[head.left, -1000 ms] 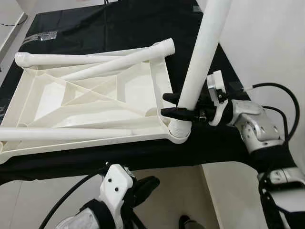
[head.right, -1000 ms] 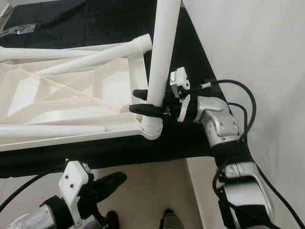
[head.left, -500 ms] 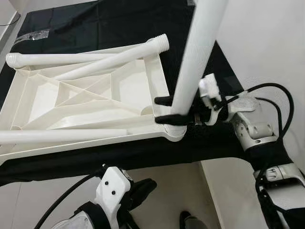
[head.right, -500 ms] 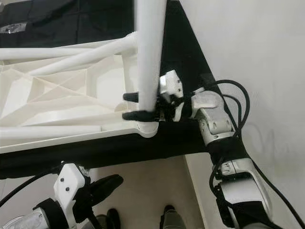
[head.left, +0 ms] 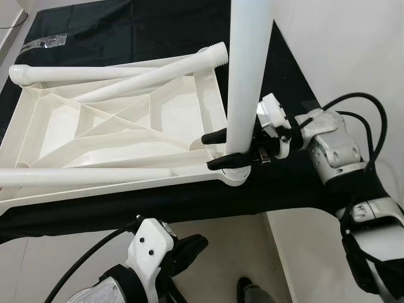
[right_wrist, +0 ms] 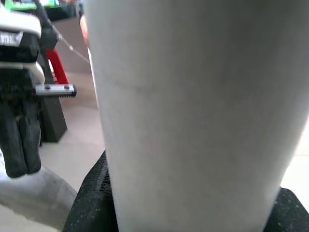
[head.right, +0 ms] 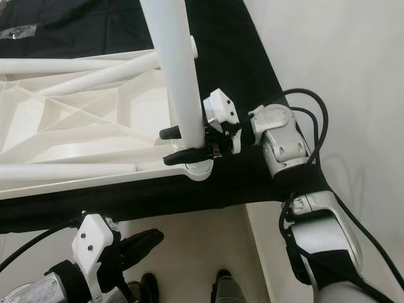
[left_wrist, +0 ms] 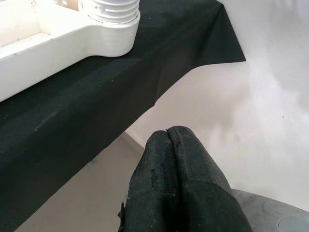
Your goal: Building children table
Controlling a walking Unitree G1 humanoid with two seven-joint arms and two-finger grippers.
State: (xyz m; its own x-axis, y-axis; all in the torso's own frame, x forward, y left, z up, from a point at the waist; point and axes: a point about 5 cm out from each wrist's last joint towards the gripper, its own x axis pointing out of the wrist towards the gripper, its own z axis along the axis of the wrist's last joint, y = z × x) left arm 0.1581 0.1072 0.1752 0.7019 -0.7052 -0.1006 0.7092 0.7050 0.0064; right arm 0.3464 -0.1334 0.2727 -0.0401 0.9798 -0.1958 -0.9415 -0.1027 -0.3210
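Upright table leg runs past the top edge.

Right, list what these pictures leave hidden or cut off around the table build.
- Upright white leg: its upper end is cut off by the top edge of both eye views.
- Corner socket: the leg's base and the right gripper cover the joint, so its seating cannot be judged.
- Right wrist view: the leg sits blurred against the lens, hiding the socket.
- Tabletop: its left side leaves the frame.
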